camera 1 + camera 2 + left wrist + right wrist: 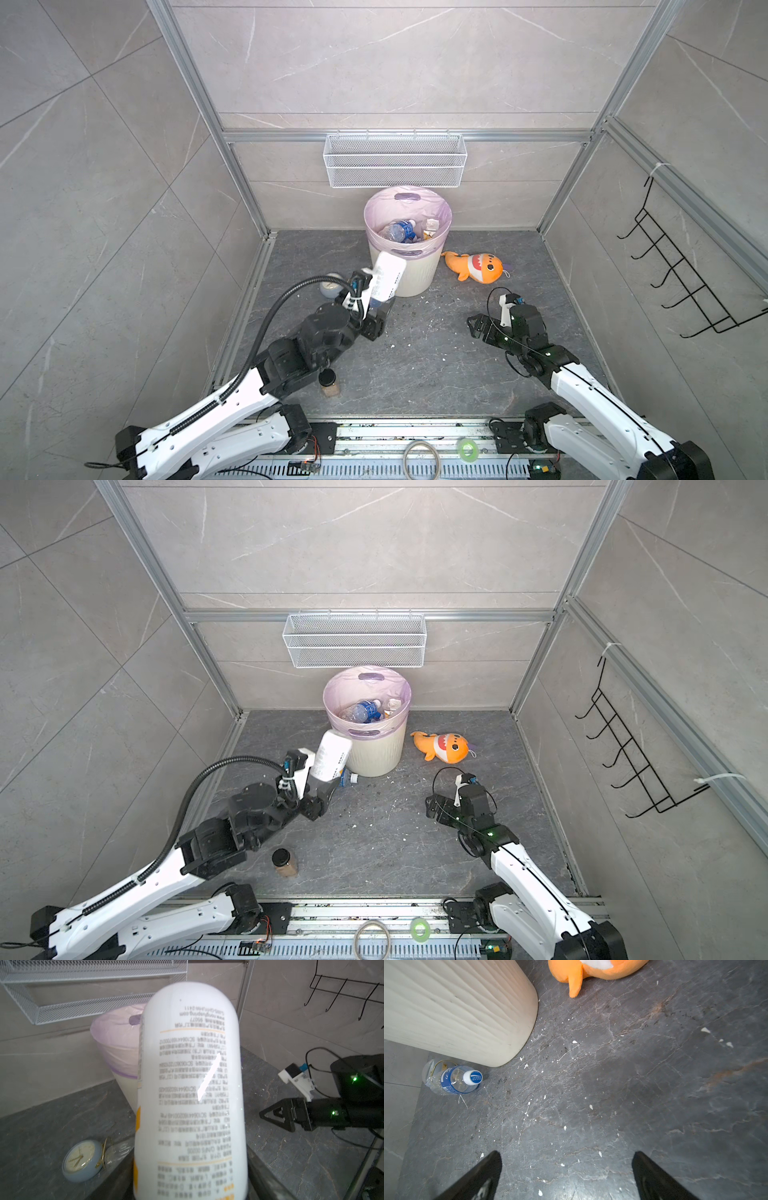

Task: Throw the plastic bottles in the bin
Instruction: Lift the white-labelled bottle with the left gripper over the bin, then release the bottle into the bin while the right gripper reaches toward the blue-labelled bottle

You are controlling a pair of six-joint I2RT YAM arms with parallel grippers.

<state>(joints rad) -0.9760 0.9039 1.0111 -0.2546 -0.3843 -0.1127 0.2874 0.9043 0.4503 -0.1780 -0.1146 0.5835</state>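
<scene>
Clamping the lower end of a white-labelled round-ended plastic bottle [384,277], the left gripper [376,313] held it base-up between closed jaws, leaning toward the cream ribbed round plastic bin [417,278] from the bin's 8 o'clock. The right gripper [566,1159] hovered at the bin's 5 o'clock, jaws spread wide. A clear blue-labelled white-capped bottle [454,1080] lay at the bin's foot, at 7 o'clock.

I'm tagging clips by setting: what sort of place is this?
Likely a mock bathroom corner in a robot test cell: tiled walls on aluminium framing, a wire mesh basket, a lined bin.
</scene>
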